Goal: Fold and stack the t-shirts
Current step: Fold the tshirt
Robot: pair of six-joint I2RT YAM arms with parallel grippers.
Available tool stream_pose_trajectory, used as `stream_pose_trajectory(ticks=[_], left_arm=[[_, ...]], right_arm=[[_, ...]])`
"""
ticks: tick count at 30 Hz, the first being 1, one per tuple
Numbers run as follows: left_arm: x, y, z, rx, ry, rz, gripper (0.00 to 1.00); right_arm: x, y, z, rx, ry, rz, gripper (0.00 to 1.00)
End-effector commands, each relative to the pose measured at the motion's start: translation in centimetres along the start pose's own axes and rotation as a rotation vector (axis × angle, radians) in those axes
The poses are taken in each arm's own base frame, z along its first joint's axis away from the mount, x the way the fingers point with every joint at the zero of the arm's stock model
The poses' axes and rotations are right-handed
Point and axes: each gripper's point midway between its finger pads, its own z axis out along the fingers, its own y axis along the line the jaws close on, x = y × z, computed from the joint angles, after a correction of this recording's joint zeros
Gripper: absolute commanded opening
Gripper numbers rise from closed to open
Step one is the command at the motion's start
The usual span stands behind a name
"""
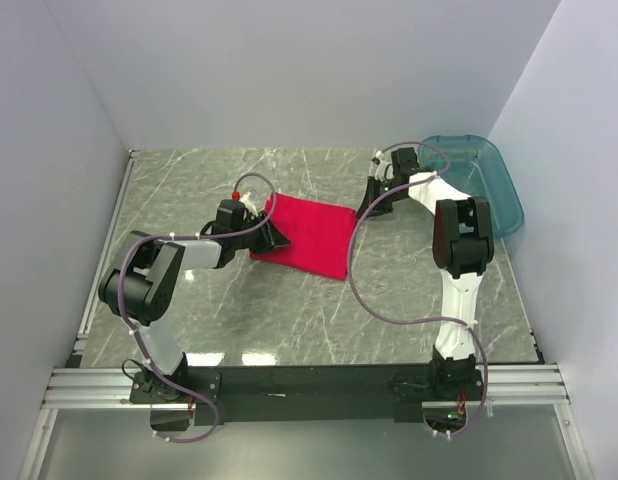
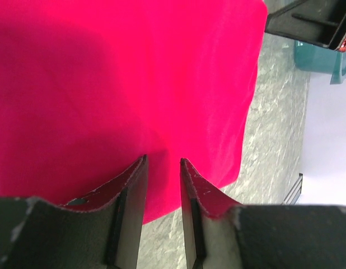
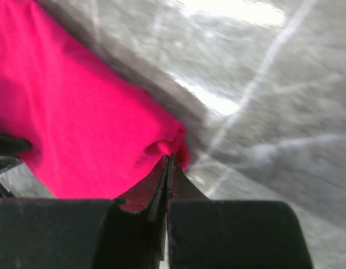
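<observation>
T-shirt (image 1: pixel 307 235) sits folded mid-table (image 1: pixel 289 310). Right gripper (image 3: pixel 167 158) reaches in low, pinching its far right corner. Left gripper (image 2: pixel 163 161) hangs low over the left edge, fingers slightly apart.

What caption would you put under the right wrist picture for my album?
Right tool pinching a corner of the red t-shirt on the marbled table.

The t-shirt (image 1: pixel 304 235) is plain bright red soft cloth. It lies folded into a flat, roughly rectangular packet near the middle of the counter (image 1: pixel 289 320), slightly askew to the counter's edges. Its top is smooth and unprinted. In the right wrist view one corner puckers into a small bunch.
</observation>
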Motion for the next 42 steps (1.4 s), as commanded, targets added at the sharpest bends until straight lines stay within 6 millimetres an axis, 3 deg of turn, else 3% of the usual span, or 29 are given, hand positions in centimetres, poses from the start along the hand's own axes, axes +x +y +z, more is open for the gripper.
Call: stream_pose_trajectory(ticks=[1, 9, 15, 20, 22, 24, 25, 27, 30, 32, 34, 35, 36, 37, 38, 39, 41, 42], left_arm=[[-0.9, -0.7, -0.1, 0.009, -0.036, 0.023, 0.35], [-0.7, -0.2, 0.2, -0.006, -0.031, 0.018, 0.34], [-0.6, 0.6, 0.3, -0.034, -0.029, 0.029, 0.34], [-1.1, 0.3, -0.1, -0.03, -0.062, 0.048, 0.36], [-1.4, 0.1, -0.4, -0.027, -0.078, 0.057, 0.37], [-1.4, 0.2, -0.4, -0.034, -0.076, 0.058, 0.38], [-1.3, 0.6, -0.3, -0.05, -0.072, 0.058, 0.38], [-1.1, 1.3, -0.2, -0.079, -0.066, 0.051, 0.39], [-0.9, 2.3, -0.4, -0.11, -0.071, 0.04, 0.4], [-1.1, 1.5, -0.9, -0.061, -0.095, 0.05, 0.4], [-1.9, -0.3, -1.7, 0.006, -0.131, 0.093, 0.41], [-2.6, -1.3, -1.9, 0.038, -0.15, 0.115, 0.43], [-2.9, -2.3, -2.2, 0.069, -0.153, 0.14, 0.43], [-4.1, -3.6, -2.2, 0.093, -0.168, 0.156, 0.45], [-4.8, -4.1, -2.0, 0.102, -0.18, 0.162, 0.45], [-5.0, -4.2, -1.5, 0.111, -0.166, 0.151, 0.46], [-6.9, -5.8, -0.7, 0.161, -0.173, 0.148, 0.45], [-7.2, -6.7, -0.3, 0.203, -0.16, 0.149, 0.45]], right_arm=[[-1.9, -0.1, -2.6, 0.03, -0.082, -0.027, 0.0], [-2.4, -0.1, -3.2, 0.032, -0.101, -0.039, 0.03], [-6.1, -2.2, -5.7, 0.209, -0.209, -0.121, 0.02], [-6.7, -2.6, -7.1, 0.247, -0.242, -0.155, 0.03], [-6.2, -2.6, -7.1, 0.242, -0.223, -0.161, 0.14], [-5.6, -2.9, -6.5, 0.237, -0.189, -0.154, 0.35], [-5.5, -3.2, -6.5, 0.246, -0.187, -0.15, 0.4], [-5.6, -3.4, -6.7, 0.265, -0.196, -0.152, 0.47], [-6.1, -3.2, -8.1, 0.291, -0.226, -0.201, 0.49], [-5.8, -1.2, -9.4, 0.232, -0.238, -0.271, 0.49], [-3.8, 1.3, -10.0, 0.1, -0.193, -0.402, 0.46], [-2.6, 5.2, -11.1, -0.092, -0.19, -0.482, 0.44], [-1.0, 6.8, -11.4, -0.192, -0.169, -0.53, 0.42], [1.2, 9.8, -12.3, -0.379, -0.14, -0.59, 0.39], [2.3, 9.9, -12.0, -0.39, -0.105, -0.604, 0.39], [4.1, 12.2, -12.2, -0.534, -0.078, -0.605, 0.37], [7.9, 13.2, -11.0, -0.664, 0.048, -0.543, 0.33], [9.5, 15.0, -10.4, -0.742, 0.102, -0.542, 0.28]])
